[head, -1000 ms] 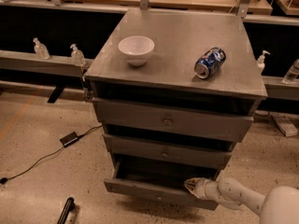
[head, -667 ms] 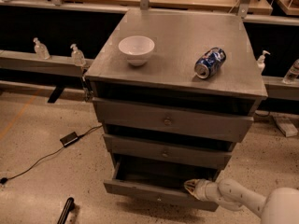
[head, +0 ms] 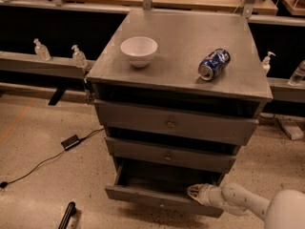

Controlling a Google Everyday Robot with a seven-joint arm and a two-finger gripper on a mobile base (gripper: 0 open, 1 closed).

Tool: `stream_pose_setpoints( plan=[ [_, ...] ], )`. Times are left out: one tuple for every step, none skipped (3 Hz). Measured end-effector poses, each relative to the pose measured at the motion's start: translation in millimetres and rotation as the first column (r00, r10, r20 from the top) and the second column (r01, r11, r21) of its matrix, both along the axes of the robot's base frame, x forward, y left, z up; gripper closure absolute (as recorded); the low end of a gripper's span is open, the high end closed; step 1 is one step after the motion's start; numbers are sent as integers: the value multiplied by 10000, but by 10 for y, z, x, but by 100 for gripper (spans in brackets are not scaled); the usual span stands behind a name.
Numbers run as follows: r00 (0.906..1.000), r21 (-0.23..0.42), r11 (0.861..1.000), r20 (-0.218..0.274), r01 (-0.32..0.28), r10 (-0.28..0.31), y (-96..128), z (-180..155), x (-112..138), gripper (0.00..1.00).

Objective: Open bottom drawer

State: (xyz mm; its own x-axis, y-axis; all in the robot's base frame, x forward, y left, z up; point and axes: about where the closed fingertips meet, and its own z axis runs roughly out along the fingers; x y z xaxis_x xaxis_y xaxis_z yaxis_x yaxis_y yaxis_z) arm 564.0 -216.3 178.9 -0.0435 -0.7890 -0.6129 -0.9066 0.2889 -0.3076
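Note:
The bottom drawer (head: 147,197) of the grey cabinet is pulled partly out, its dark inside showing above its flat front with a small centre knob (head: 162,205). My gripper (head: 193,192) reaches in from the lower right on a white arm (head: 248,202) and rests at the drawer's top front edge, right of centre. The mid-sized drawer (head: 167,155) and the wider top drawer (head: 171,123) above it sit further in.
A white bowl (head: 138,50) and a blue can lying on its side (head: 214,64) rest on the cabinet top. A black adapter with cable (head: 70,141) lies on the floor at left. Small bottles (head: 42,50) stand on a ledge behind.
The bottom drawer has come out a little further toward the camera, with my gripper staying at its front edge.

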Motion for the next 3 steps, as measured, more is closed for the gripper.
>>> stream_pose_setpoints(
  plan=[
    [9996, -203, 9998, -285, -74, 68, 30, -64, -2, 100],
    [9994, -260, 9996, -333, -102, 93, 39, -77, 3, 100],
    [9944, -983, 9939, -977, -494, 397, 157, -240, 77, 100]
  ],
)
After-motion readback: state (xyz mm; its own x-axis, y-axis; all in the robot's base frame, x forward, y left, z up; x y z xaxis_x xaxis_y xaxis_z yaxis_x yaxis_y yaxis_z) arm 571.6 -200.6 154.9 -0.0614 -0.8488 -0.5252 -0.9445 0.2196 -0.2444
